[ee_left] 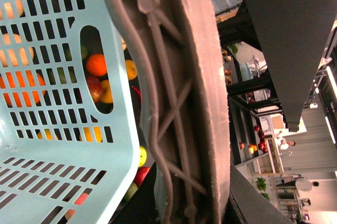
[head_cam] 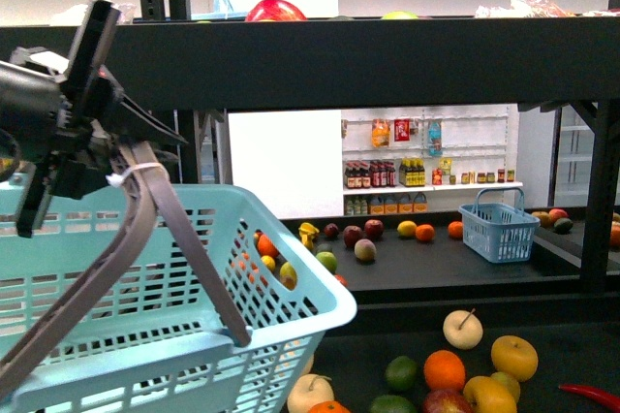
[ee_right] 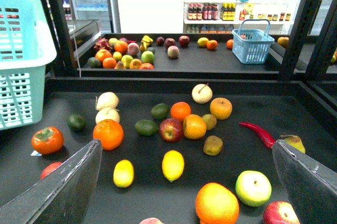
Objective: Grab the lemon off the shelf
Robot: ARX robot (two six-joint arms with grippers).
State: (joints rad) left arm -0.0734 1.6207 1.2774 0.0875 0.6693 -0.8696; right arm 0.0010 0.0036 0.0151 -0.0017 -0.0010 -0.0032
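Note:
Two yellow lemons lie on the shelf's black tier (ee_right: 239,153) in the right wrist view. The larger lemon (ee_right: 172,165) rests just ahead of my right gripper (ee_right: 185,150), between its wide-open fingers; the smaller one (ee_right: 123,173) lies nearer one finger (ee_right: 63,184). Nothing is held there. My left gripper (head_cam: 73,132) is shut on the grey basket handle (head_cam: 165,229) of the light blue basket (head_cam: 194,335), which hangs at the left in front of the shelf. In the left wrist view the handle (ee_left: 179,103) fills the frame beside the basket wall (ee_left: 52,129).
Oranges (ee_right: 108,133), apples (ee_right: 171,129), limes, a green apple (ee_right: 253,187) and a red chilli (ee_right: 258,133) crowd the tier round the lemons. A small blue basket (ee_right: 253,45) stands on the farther tier. The upper tier's front edge (head_cam: 387,49) and the dark uprights (ee_right: 295,24) frame the opening.

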